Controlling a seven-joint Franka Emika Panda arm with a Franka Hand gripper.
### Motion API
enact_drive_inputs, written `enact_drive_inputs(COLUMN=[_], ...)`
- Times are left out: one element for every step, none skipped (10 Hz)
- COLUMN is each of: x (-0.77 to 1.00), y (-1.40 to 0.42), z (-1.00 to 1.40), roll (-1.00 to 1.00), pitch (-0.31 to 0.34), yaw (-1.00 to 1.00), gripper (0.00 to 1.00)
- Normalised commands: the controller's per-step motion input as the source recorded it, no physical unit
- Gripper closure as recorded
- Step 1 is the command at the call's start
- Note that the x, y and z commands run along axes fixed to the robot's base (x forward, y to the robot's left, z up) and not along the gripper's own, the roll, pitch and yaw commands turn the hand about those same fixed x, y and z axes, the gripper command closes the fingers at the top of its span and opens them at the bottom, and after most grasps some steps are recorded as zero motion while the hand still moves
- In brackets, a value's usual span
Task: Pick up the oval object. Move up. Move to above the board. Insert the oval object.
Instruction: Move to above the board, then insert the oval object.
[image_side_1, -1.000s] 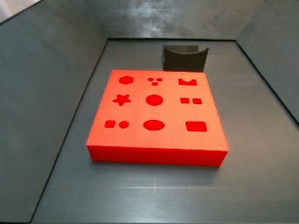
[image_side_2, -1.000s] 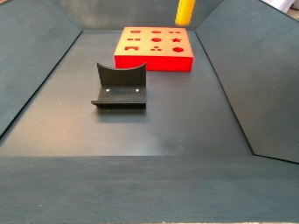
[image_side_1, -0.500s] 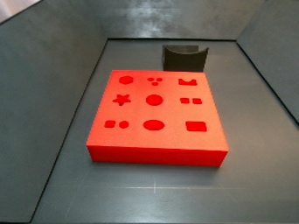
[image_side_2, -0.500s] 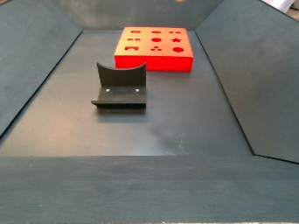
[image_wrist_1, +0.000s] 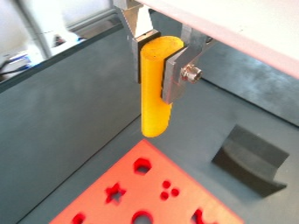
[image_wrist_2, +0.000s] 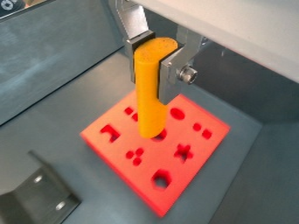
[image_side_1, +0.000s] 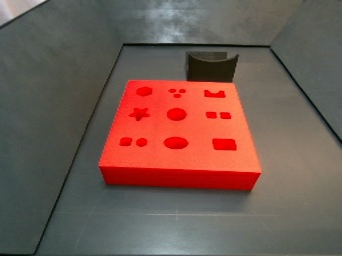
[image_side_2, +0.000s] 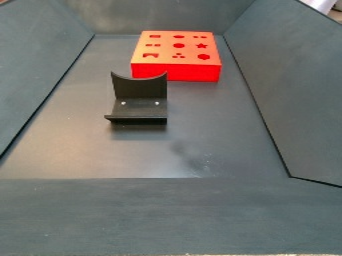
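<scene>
The gripper (image_wrist_1: 160, 54) was clamped on the oval object (image_wrist_1: 156, 87), its silver fingers (image_wrist_1: 176, 74) pressed against the upper part of the orange-yellow peg, which hung upright with its lower rounded end free. In both wrist views the peg hung high over the board (image_wrist_2: 117, 131), well clear of the red top face, so the lift looked finished and the step in hand seemed to be the move to above the board, or the very end of it. The next move, as I judged it, called for lining the peg's lower end up over a matching oval hole and keeping it upright before any descent; which hole was the target could not be told from these pictures, since the peg covered part of the grid. Neither side view showed the gripper or the peg at all: they showed only the board (image_side_1: 177, 128) lying flat on the dark floor with every hole unfilled, and the fixture (image_side_2: 138, 98) standing apart from it. In a side view the fixture (image_side_1: 211, 66) stood just beyond the board's far edge. The wrist views alone showed the hold, and also caught the fixture (image_wrist_1: 250, 157) off past one corner of the board.
</scene>
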Motion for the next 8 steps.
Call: enact_drive_inputs(x=[0.18, 0.21, 0.16, 0.12, 0.08, 0.0, 0.0, 0.0], y=[-1.0, -0.97, -0.58, -0.35, -0.19, 0.0, 0.0, 0.0], z=[0.2, 0.2, 0.12, 0.07, 0.05, -0.07, -0.02, -0.09], roll=[0.03, 0.02, 0.03, 0.04, 0.05, -0.06, 0.0, 0.0], pitch=[0.123, 0.108, 0.109, 0.102, 0.08, 0.017, 0.004, -0.003], yaw=[0.1, 0.05, 0.01, 0.02, 0.01, 0.0, 0.0, 0.0], gripper=[1.0, 1.0, 1.0, 1.0, 1.0, 1.0, 1.0, 1.0])
